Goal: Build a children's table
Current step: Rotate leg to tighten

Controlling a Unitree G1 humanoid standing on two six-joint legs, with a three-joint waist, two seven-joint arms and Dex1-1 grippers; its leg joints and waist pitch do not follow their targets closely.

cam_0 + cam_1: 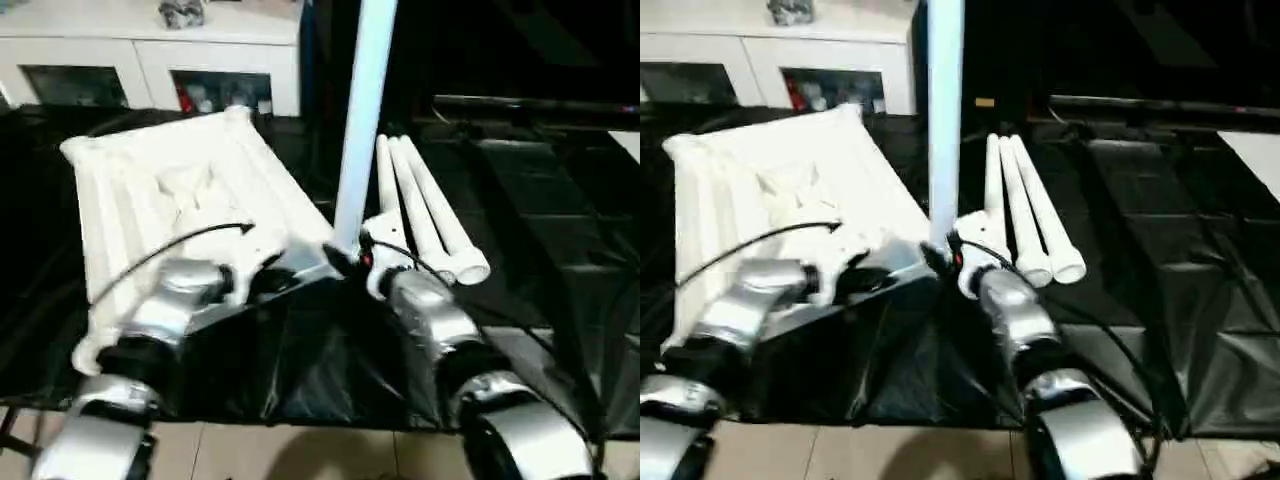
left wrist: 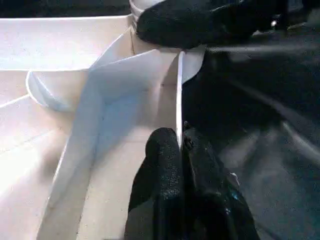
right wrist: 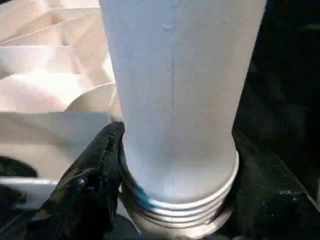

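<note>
Covering the work tabletop (image 1: 560,230): black plastic sheeting, creased and glossy, hanging over the near edge. Below that edge, a strip of pale tiled floor (image 1: 300,455).

Standing against the back of the room: white cabinet (image 1: 150,50) with glazed doors. Behind the glass, red and pale containers (image 1: 215,97) (labels too blurred to read). On top of it, a small grey object (image 1: 182,12), kind not clear.

Lying on the sheeting, left of centre: white rimmed slab of the children's table (image 1: 170,180), underside up, with raised rim and moulded ribs, and a rounded socket at the far corner.

Standing upright at the slab's near right corner: one white tube leg (image 1: 362,120), running out past the upper edge. Ridged collar (image 3: 180,205) at its lower end, seated at the corner.

Lying side by side on the sheeting just right of the upright leg: three more legs (image 1: 425,215), touching one another, open ends toward the robot.

Left pincer (image 2: 180,150): pinching the slab's thin near rim, one black finger on each side of the wall, close to the corner with the upright leg.

Right pincer (image 3: 172,165): closed round the upright leg just above the collar, one black finger (image 3: 95,175) pressed to the tube on one side and the other on the far side.

Trailing over the left forearm: a black cable (image 1: 170,248).
</note>
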